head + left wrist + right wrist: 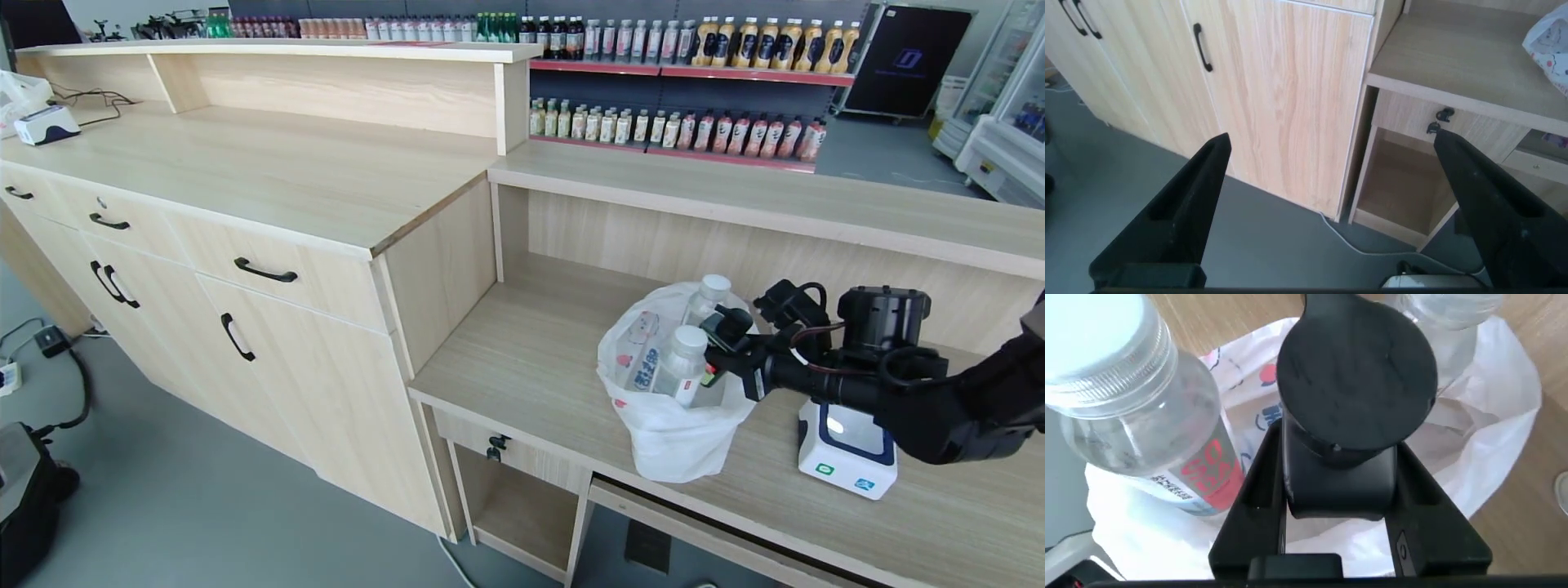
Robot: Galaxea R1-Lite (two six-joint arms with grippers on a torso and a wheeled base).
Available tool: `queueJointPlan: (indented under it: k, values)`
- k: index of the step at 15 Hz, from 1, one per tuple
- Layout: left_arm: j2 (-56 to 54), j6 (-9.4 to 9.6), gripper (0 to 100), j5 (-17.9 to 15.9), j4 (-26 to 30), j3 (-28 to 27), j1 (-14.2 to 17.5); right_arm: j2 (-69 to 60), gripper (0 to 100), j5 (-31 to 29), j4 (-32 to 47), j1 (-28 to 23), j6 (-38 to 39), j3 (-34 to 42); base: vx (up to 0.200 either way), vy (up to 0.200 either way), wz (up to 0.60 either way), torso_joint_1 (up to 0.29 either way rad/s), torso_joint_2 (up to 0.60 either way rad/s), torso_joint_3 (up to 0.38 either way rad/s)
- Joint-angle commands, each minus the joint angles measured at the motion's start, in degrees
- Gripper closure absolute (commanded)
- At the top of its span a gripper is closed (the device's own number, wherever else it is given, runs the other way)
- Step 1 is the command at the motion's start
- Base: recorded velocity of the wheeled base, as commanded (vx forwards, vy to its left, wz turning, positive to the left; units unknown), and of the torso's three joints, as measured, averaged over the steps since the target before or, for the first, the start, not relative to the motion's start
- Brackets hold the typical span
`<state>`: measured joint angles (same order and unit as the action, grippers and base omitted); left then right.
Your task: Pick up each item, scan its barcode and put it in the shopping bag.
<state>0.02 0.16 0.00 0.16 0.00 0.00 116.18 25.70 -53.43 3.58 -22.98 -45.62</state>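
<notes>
drink shelves (694, 72) standing behind desk (522, 351) | cabinet (326, 367) adjoining at left | white device (46, 124) sitting on cabinet top, cable (91, 98) trailing

The left gripper (1331, 140) hangs wide open; the right gripper (713, 347) seems clamped on a black-capped item (1355, 371).

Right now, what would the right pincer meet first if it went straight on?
Likely the lining of the shopping bag, between its two clear bottles, ahead of the right pincer; depth unclear.

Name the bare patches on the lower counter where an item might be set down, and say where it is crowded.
Free: lower counter between the cabinet wall and the shopping bag. Crowded: bag, right gripper and scanner sit close together.
</notes>
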Motion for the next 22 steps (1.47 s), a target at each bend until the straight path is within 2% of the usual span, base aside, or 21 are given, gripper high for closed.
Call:
queueJointPlan:
  k: [1,4,11,20,21,22]
  values:
    - [-0.02,0.02,0,0.0,0.02,0.0,0.0,3.88,100,-0.03,-0.09,0.72,-0.14,-1.23,0.0,0.0,0.0,0.0,0.0,0.0]
    - [-0.02,0.02,0,0.0,0.02,0.0,0.0,5.99,100,-0.03,-0.09,0.9,-0.49,-2.72,0.0,0.0,0.0,0.0,0.0,0.0]
    - [-0.02,0.02,0,0.0,0.02,0.0,0.0,5.64,100,-2.49,1.05,1.16,-1.81,0.79,0.0,0.0,0.0,0.0,0.0,0.0]
    - [-0.02,0.02,0,0.0,0.02,0.0,0.0,5.55,100,-2.58,3.07,0.99,-4.53,0.97,0.0,0.0,0.0,0.0,0.0,0.0]
    - [-0.02,0.02,0,0.0,0.02,0.0,0.0,5.64,0,-2.49,2.89,0.99,-4.44,0.88,0.0,0.0,0.0,0.0,0.0,0.0]
    - [-0.02,0.02,0,0.0,0.02,0.0,0.0,5.55,0,-2.49,2.89,0.99,-4.44,1.06,0.0,0.0,0.0,0.0,0.0,0.0]
